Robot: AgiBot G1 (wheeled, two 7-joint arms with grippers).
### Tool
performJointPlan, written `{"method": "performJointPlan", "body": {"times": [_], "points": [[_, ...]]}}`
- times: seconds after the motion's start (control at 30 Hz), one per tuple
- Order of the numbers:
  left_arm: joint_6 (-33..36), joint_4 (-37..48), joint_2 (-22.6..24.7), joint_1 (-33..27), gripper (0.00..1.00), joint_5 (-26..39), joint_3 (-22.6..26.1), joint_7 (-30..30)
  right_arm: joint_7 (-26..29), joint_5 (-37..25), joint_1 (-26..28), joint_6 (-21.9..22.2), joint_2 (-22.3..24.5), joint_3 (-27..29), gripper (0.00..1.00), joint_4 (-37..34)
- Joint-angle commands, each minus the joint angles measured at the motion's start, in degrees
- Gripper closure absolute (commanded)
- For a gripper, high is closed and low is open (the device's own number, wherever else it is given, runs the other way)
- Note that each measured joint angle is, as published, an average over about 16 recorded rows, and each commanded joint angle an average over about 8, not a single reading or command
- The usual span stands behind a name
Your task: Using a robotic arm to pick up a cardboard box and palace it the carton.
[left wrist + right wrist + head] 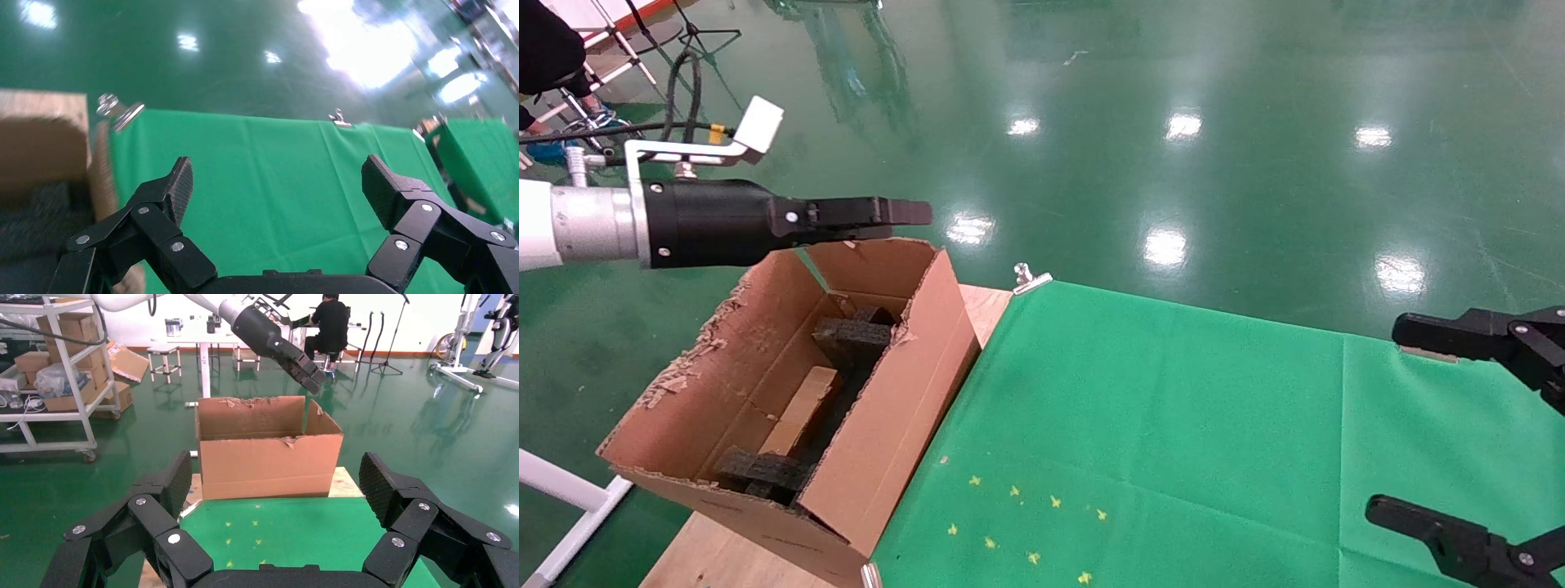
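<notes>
The carton (911, 392) stands open at the table's left end, with torn flaps and dark foam pieces (854, 335) inside. The small cardboard box (801, 412) lies inside it between the foam pieces. My left gripper (919, 214), on the white robotic arm, hovers above the carton's far flap, open and empty; its own view (276, 174) shows bare green cloth between the fingers. My right gripper (1383, 418) is open and empty at the table's right side. Its view (275, 471) faces the carton (269, 462) and the left arm (306, 370) above it.
A green cloth (1173, 425) with small yellow marks (1017, 523) covers the wooden table (985, 302). A metal clip (1030, 279) holds its far corner. Green floor lies beyond. Shelves with boxes (55, 367) and a seated person (333, 324) are far off.
</notes>
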Motion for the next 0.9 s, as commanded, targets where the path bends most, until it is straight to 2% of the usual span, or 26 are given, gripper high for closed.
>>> {"method": "performJointPlan", "body": {"times": [0.03, 0.9], "points": [[0.1, -2.0, 0.0, 1.5, 0.00, -1.5, -0.6, 1.5, 0.0, 0.0, 0.0, 0.0, 0.0, 0.0, 0.00, 0.0], [1.2, -28.0, -0.5, 21.1, 0.00, -20.8, -8.0, 21.5, 0.0, 0.0, 0.0, 0.0, 0.0, 0.0, 0.00, 0.0]]}}
